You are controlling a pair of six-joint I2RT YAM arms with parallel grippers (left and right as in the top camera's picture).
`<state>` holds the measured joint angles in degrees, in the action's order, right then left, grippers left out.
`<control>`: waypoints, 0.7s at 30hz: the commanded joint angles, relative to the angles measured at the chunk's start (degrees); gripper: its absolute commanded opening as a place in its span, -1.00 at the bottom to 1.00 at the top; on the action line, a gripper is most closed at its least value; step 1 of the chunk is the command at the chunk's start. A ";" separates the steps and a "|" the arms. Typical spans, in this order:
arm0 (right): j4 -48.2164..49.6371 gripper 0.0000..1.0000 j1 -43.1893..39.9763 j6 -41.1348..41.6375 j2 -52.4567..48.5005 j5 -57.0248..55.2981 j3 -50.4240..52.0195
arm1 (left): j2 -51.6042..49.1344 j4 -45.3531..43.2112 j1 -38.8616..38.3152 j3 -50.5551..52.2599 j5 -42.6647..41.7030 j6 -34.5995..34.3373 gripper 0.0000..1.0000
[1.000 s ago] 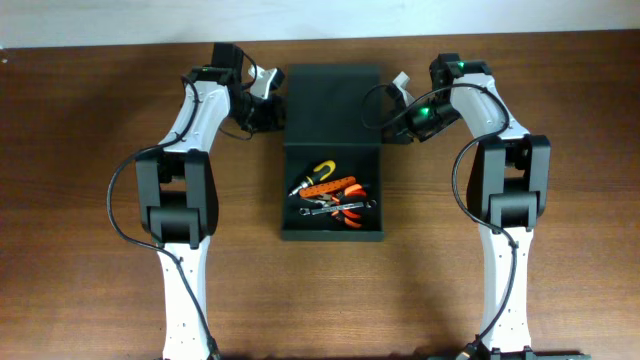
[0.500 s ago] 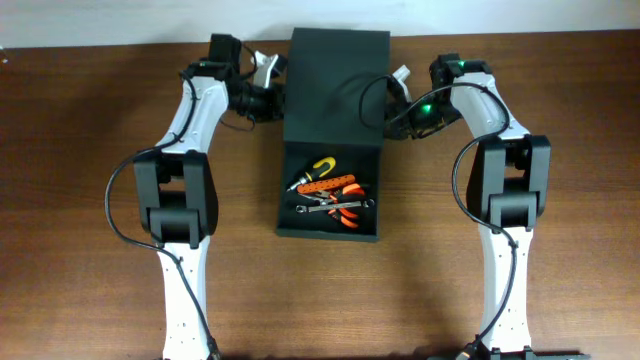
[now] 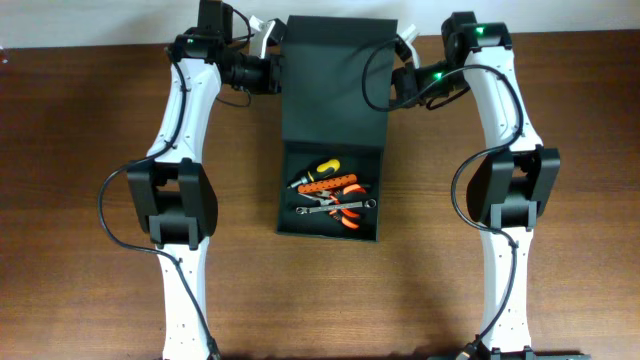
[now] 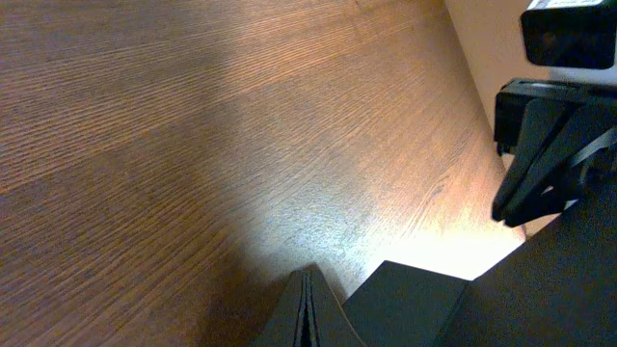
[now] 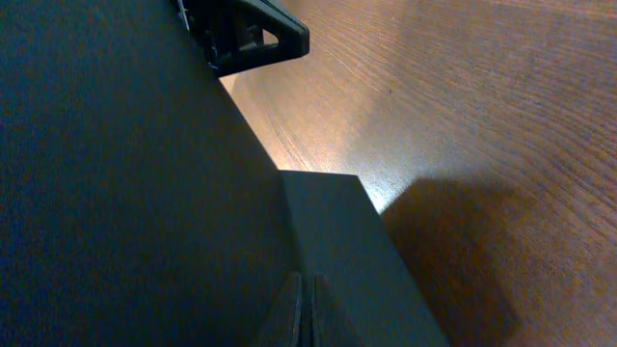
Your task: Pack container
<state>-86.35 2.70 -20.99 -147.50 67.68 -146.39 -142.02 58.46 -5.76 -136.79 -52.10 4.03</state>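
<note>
Left gripper (image 3: 268,72) is closed, sitting at the left edge of the raised lid (image 3: 335,85). Right gripper (image 3: 402,78) is closed as well, at the lid's right edge. Overhead: container (image 3: 330,234) mid-table (image 3: 80,200) between the arms, lid up at the far end, orange and yellow hand tools (image 3: 330,193) lying inside. Left wrist: fingers (image 4: 289,323) pressed together to a thin seam, dark box surface just beyond, bare wood past it, black hardware (image 4: 554,125) upper right. Right wrist: finger pair shut the same way, dark lid filling the left side. Can't tell whether either pair pinches cardboard.
</note>
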 commanded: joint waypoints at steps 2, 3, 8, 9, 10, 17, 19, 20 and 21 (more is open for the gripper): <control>-2.34 -0.92 1.31 -0.22 0.68 2.12 -4.59 | 5.53 1.79 -1.38 -1.38 -2.89 2.21 -0.96; -2.93 -0.92 1.31 -0.22 0.68 2.08 -5.11 | 6.12 2.56 -1.38 -1.38 -2.21 2.36 -0.97; -5.86 -0.92 1.31 -0.26 1.31 -1.18 -6.60 | 9.75 7.37 -1.38 -1.38 2.23 6.14 -0.96; -6.60 -0.93 1.31 -0.85 1.66 -2.38 -6.69 | 10.36 8.24 -1.38 -1.38 2.82 6.84 -0.96; -7.89 -0.92 1.31 -2.27 2.23 -3.41 -6.75 | 11.15 9.44 -1.38 -1.38 3.37 7.80 -0.97; -10.99 -0.93 1.31 -3.15 6.01 -8.39 -8.26 | 14.08 15.65 -1.38 -1.38 3.96 12.46 -0.96; -10.97 -0.92 1.31 -2.89 7.50 -8.46 -8.26 | 14.40 17.55 -1.38 -1.38 4.04 13.53 -0.96; -10.99 -0.93 1.31 -2.51 8.11 -8.79 -8.26 | 14.60 18.84 -1.38 -1.38 4.13 14.29 -0.96; -10.97 -0.93 1.31 -1.92 8.76 -9.51 -8.26 | 14.75 20.06 -1.38 -1.38 4.13 15.15 -0.96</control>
<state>-97.01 3.73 -23.00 -144.44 59.99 -152.70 -129.51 76.07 -6.92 -136.88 -47.55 14.63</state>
